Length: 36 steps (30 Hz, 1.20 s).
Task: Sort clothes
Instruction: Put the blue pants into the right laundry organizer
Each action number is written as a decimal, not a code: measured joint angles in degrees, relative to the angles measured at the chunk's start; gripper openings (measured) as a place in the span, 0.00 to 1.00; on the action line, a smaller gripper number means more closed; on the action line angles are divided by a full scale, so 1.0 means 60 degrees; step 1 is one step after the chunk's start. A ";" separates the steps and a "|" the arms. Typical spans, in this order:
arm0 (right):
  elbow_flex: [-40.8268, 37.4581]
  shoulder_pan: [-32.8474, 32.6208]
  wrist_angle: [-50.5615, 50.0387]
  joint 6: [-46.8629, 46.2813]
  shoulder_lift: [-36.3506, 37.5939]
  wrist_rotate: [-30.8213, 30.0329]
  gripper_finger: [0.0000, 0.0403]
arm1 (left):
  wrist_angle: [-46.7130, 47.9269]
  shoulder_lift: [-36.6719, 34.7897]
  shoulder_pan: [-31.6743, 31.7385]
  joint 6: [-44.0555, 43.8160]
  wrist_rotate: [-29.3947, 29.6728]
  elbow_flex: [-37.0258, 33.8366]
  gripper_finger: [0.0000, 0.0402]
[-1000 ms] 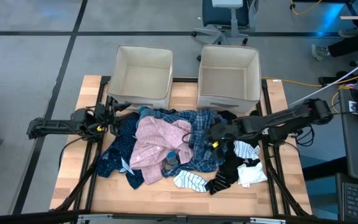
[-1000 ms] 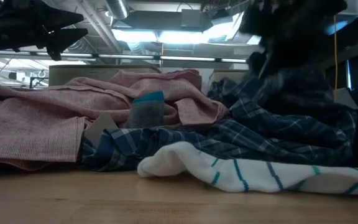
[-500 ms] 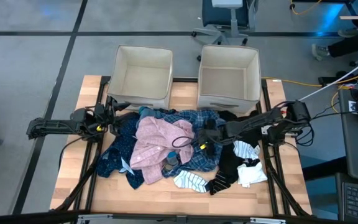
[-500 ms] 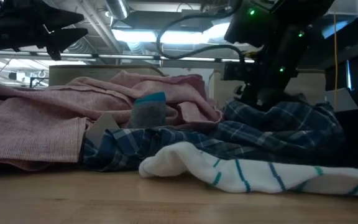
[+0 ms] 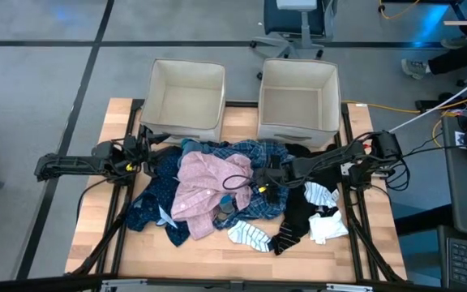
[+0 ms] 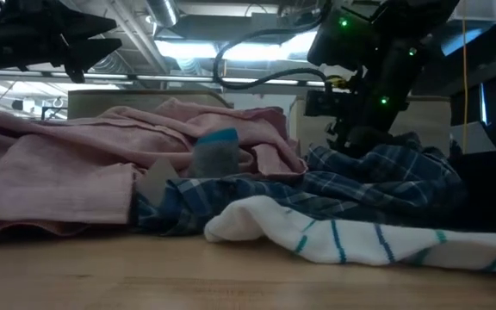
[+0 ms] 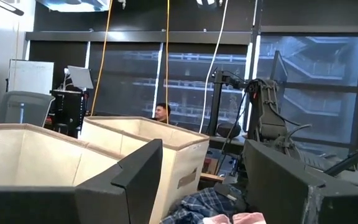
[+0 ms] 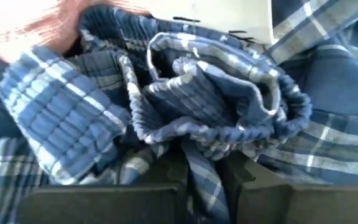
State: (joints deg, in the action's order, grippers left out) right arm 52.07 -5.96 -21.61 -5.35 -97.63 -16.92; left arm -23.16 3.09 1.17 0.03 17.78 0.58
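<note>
Right gripper (image 5: 263, 180) down in table-centre heap, fingers pinching bunched fold of blue plaid cotton shirt (image 8: 204, 106) beside crumpled pink shirt (image 5: 205, 185); left gripper (image 5: 144, 146) half open, hovering at heap's left edge

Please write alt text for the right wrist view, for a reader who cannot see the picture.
Close-up from the right arm's wrist: the right gripper is closed on a bunched fold of the blue plaid shirt, which fills nearly the whole picture. A bit of the pink shirt shows at one corner.
</note>
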 joint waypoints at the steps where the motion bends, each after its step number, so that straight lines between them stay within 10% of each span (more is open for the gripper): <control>1: 0.0021 0.0000 -0.0125 0.0030 0.0159 -0.0034 0.09 | 0.0001 0.0000 0.0000 0.0000 0.0000 0.0001 0.54; 22: 0.4698 0.0007 -0.4536 0.1603 0.1998 -0.2703 0.09 | 0.0000 0.0000 -0.0002 -0.0006 0.0000 0.0004 0.54; 36: 0.7880 0.0000 -0.3269 0.5664 0.1998 -0.5436 0.09 | -0.0004 0.0000 -0.0002 -0.0009 0.0000 0.0004 0.54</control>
State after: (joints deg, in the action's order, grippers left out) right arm 99.35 -5.96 -41.22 28.63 -85.65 -49.53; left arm -23.18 3.09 1.16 -0.02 17.78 0.60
